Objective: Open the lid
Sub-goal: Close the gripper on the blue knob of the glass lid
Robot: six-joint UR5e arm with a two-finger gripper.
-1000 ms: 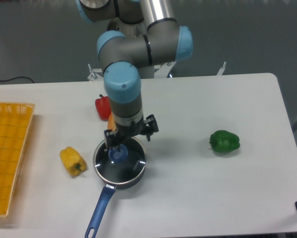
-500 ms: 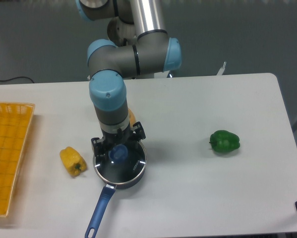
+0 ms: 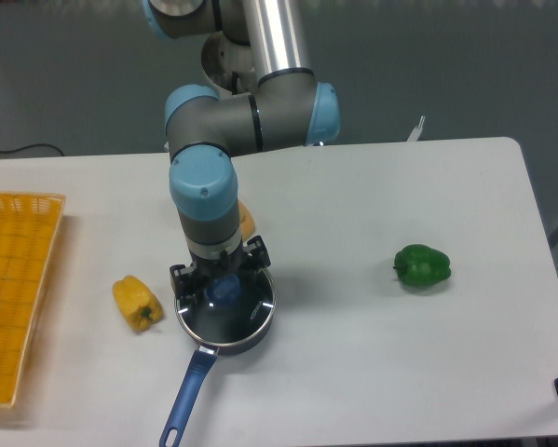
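The lid [image 3: 232, 315], clear glass with a metal rim, lies flat on the dark saucepan [image 3: 251, 337], whose blue handle [image 3: 187, 394] points toward the table's front edge. The lid's blue knob [image 3: 225, 290] shows just under my gripper [image 3: 221, 282]. The gripper hangs straight down over the lid's centre, fingers apart on either side of the knob, open and not clamped on it. The wrist hides the back rim of the lid.
A yellow pepper [image 3: 137, 303] lies just left of the saucepan. An orange item [image 3: 247, 222] peeks out behind the arm. A green pepper [image 3: 422, 266] sits to the right. A yellow basket [image 3: 13, 289] fills the left edge of the table.
The gripper has moved left and slightly down, from beside the knob to right over it. It now hides the red pepper behind it. The lid and saucepan have not moved.
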